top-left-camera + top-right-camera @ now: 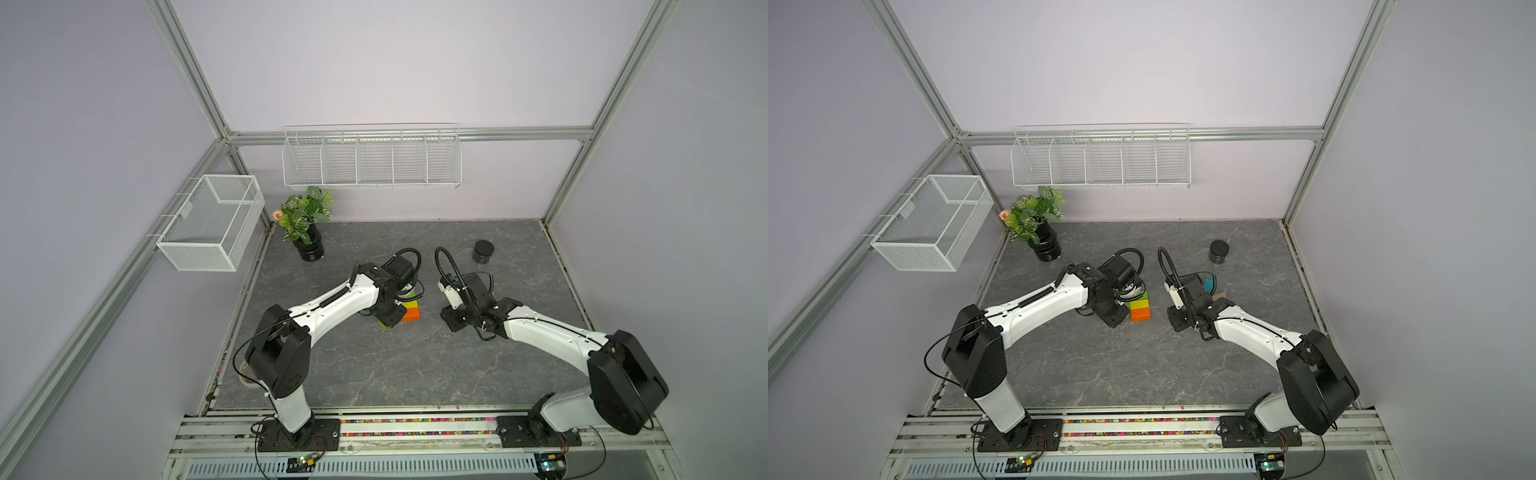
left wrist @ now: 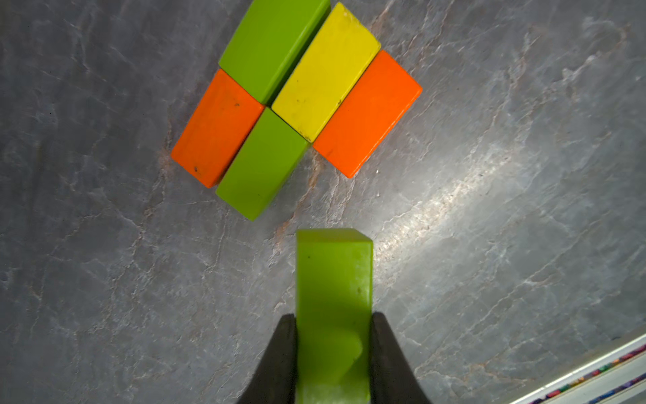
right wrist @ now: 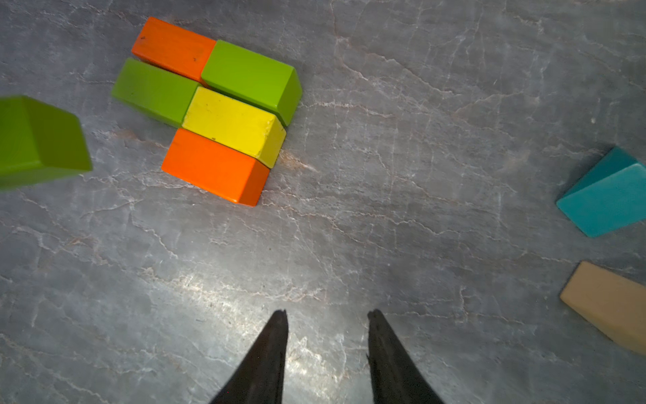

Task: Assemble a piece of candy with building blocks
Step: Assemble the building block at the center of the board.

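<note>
Black fingers of the left gripper (image 2: 334,314) are closest, pinched shut on a green brick (image 2: 334,273) that looks lifted off the gray table (image 2: 105,280). Just past it lies the candy (image 2: 297,105), not done yet: five bricks lying flat and touching, two orange, two green, one yellow. One corner is bare, at the end of an orange brick (image 2: 367,112). I think the held brick is meant for that hole, so this is the step of putting in the last brick. Next the arm should turn the brick to line up with the others, lower it and slide it in snug without bumping them. Off to the side the right gripper (image 3: 327,314) hangs with its fingers apart and nothing in them. The teal triangle (image 3: 608,199) and the tan triangle (image 3: 608,300) sit well apart from the candy.
</note>
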Tool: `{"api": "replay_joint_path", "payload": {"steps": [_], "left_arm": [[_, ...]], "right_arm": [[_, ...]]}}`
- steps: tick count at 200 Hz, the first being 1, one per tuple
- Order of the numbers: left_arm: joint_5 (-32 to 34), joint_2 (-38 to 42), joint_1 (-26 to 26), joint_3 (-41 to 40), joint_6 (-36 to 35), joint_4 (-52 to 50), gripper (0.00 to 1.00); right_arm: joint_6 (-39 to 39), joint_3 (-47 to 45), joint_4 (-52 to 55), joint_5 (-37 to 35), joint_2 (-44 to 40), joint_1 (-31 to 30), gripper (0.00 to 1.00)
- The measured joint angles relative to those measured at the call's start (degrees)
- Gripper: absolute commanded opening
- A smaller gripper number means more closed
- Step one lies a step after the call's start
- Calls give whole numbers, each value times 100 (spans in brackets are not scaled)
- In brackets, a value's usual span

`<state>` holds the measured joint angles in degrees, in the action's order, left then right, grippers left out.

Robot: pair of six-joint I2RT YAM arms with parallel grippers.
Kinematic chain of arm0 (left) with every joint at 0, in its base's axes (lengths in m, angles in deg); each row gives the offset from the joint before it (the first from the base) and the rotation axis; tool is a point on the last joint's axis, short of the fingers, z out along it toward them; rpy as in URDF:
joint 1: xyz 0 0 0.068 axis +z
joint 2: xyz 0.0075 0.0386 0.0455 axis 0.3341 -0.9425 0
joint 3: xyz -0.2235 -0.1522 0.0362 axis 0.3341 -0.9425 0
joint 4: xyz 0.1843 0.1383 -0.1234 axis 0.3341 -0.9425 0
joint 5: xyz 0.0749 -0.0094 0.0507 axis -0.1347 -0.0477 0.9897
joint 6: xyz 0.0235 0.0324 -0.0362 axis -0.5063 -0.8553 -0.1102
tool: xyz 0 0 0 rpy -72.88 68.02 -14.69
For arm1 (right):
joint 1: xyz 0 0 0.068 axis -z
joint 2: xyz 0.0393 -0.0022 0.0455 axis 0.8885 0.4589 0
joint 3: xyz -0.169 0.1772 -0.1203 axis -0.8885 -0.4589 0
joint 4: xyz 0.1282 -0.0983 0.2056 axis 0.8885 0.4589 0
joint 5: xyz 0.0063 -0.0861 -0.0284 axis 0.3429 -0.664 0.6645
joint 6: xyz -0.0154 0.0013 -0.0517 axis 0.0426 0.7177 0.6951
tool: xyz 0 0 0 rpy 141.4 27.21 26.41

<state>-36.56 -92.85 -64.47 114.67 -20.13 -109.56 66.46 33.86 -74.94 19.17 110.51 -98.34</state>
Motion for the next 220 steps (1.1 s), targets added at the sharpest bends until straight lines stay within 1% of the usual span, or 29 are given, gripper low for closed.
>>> {"api": "replay_joint_path", "payload": {"steps": [48,91,98,106,124,168,194,208,213,220], "left_arm": [[-177,-404,33,-232,20,267,0],[-129,-470,76,-295,83,402,0],[-109,-470,83,-299,85,442,2],[-83,-470,87,-308,103,472,8],[-20,-470,98,-332,122,516,12],[0,-470,98,-372,122,551,18],[24,-470,107,-376,127,568,24],[55,-468,109,-385,151,595,25],[66,-463,118,-389,166,603,28],[68,-461,122,-391,170,601,29]], "right_arm": [[0,-35,0,4,105,33,42],[0,-35,-17,9,131,39,42],[0,-37,-17,11,140,39,42],[0,-35,-20,17,160,39,42],[2,-35,-17,28,208,39,42],[2,-35,-17,68,289,39,41],[2,-35,-20,92,321,39,42],[2,-35,-17,116,365,39,41],[2,-35,-17,118,380,39,41],[2,-35,-15,129,400,39,41]]}}
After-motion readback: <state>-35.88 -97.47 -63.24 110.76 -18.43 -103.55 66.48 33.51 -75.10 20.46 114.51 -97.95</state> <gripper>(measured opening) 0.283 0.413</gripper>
